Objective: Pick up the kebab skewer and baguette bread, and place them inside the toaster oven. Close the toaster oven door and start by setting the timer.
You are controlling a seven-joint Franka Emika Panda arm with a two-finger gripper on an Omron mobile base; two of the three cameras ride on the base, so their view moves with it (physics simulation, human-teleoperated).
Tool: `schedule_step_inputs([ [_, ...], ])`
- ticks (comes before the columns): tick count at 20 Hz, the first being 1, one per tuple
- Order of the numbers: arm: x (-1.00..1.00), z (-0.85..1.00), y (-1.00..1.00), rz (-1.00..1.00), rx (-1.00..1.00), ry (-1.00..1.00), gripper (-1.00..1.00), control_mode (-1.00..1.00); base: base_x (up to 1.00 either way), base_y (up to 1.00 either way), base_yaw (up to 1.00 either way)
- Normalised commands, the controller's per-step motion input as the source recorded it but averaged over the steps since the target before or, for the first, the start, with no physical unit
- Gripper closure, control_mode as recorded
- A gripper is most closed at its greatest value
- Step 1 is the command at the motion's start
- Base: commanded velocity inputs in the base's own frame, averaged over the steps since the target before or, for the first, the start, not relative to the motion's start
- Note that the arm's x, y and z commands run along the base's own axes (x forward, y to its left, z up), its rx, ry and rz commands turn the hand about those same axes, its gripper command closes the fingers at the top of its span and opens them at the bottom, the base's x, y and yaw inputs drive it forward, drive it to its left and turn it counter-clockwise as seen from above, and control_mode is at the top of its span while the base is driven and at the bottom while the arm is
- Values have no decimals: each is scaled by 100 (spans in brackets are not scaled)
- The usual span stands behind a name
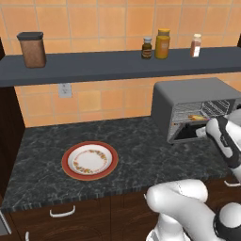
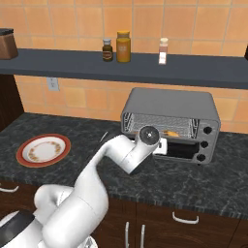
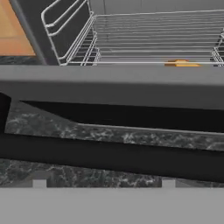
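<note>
The arm (image 2: 116, 160) bends up from the front and reaches over the dark counter (image 1: 141, 150) to the oven (image 2: 167, 123), and its gripper (image 2: 162, 147) sits right at the door (image 3: 109, 89), which hangs open and low. I cannot tell if the fingers are apart or together. Inside the oven, the bread (image 3: 181, 64) lies on the wire rack (image 3: 153, 39), and far off to the left the plate (image 1: 89, 160) sits on the counter with no food on it.
</note>
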Motion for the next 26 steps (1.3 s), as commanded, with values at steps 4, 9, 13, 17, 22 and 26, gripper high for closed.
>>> schedule_step_inputs([
  [4,99,0,34,-4,0,-2,-100,-100,0,0,0],
  [9,78,-17,30,-4,0,-1,-100,-100,0,0,0],
  [13,67,-28,23,-4,-1,0,-100,-100,0,0,0],
  [17,34,-4,0,-3,-3,-3,-100,-100,0,0,0],
  [22,-8,1,-3,-1,-2,-1,-100,-100,0,0,0],
  [26,-53,21,-23,0,0,0,-100,-100,0,0,0],
])
